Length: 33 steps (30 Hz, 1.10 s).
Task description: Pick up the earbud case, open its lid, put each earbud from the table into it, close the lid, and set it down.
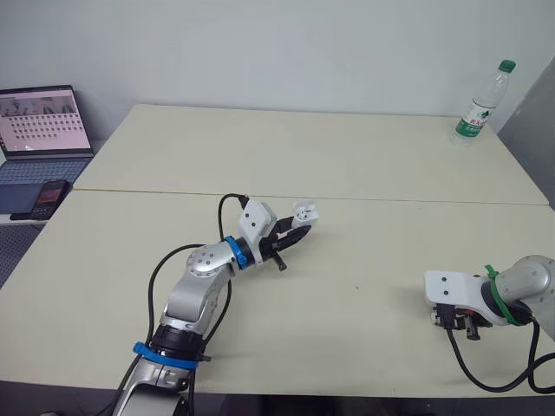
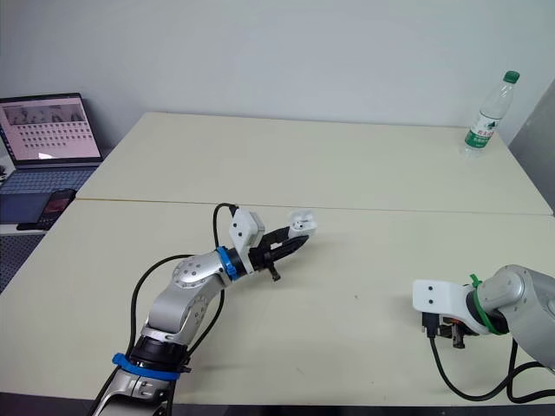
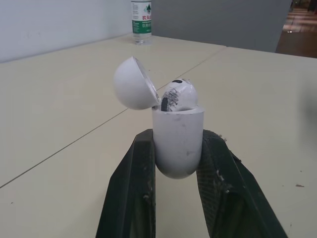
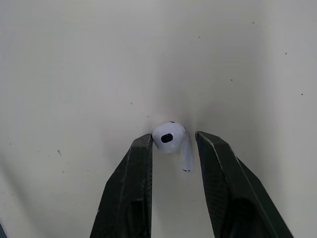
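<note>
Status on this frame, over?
Left gripper shut on earbud case, lid open, one earbud seated. Right gripper shut on second earbud on table. Water bottle far off, no obstruction.

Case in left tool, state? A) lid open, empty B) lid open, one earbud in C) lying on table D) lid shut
B: the case, held in the left tool, has its lid open with one earbud seated.

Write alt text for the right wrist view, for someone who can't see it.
A white earbud lies on the pale table between the two black fingers of the right gripper, which grip it from either side. Its stem points toward the bottom of the picture.
</note>
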Motion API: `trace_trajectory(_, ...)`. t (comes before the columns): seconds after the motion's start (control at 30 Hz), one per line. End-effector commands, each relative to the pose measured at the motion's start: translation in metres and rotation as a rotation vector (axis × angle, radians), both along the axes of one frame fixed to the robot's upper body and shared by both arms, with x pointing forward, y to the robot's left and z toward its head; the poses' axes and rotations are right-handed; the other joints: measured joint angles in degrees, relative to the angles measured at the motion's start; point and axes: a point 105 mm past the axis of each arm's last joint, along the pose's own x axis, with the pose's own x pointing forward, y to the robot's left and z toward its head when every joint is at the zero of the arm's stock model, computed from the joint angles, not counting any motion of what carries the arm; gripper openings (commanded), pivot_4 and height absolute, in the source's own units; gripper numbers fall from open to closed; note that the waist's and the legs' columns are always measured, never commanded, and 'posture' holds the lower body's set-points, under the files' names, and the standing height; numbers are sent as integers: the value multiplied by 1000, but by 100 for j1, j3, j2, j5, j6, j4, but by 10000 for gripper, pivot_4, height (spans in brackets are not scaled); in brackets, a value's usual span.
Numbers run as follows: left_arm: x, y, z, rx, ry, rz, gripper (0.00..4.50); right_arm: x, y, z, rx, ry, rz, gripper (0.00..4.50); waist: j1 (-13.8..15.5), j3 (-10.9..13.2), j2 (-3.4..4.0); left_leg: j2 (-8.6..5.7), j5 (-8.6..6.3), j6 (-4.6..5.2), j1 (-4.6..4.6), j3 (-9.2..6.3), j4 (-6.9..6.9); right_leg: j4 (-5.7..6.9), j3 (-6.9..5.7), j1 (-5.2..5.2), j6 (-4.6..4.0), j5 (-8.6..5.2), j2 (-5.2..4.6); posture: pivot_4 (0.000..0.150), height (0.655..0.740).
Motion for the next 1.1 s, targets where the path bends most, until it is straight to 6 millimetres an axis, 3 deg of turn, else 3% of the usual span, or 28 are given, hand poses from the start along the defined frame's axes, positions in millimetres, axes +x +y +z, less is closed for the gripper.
trace_trajectory(0.03,-3,-2,16,-17,-66,-12,7427,0,1,2,-8,-3,17,14154,0,0,0,0,0,0,0,0,0,0,0,0,0,0,0,1500,7362)
trace_trajectory(0.63,-3,-2,15,-17,-60,-14,7427,0,1,0,-2,-1,17,14154,0,0,0,0,0,0,0,1,0,0,0,0,0,0,0,1500,7362)
trace_trajectory(0.77,-3,-2,15,-18,-59,-15,7427,0,0,0,-7,-2,11,5318,0,0,0,0,0,0,0,1,0,0,0,0,0,0,0,1500,7362)
trace_trajectory(1.03,-3,-3,15,-19,-58,-15,7427,3,1,2,4,-26,1,5318,0,0,0,0,0,0,0,1,0,0,0,0,0,0,0,1500,7362)
trace_trajectory(1.1,-3,-3,15,-19,-58,-14,7427,11,7,10,54,-69,-10,5318,-1,0,-1,0,0,0,0,1,0,0,0,0,0,0,0,1500,7362)
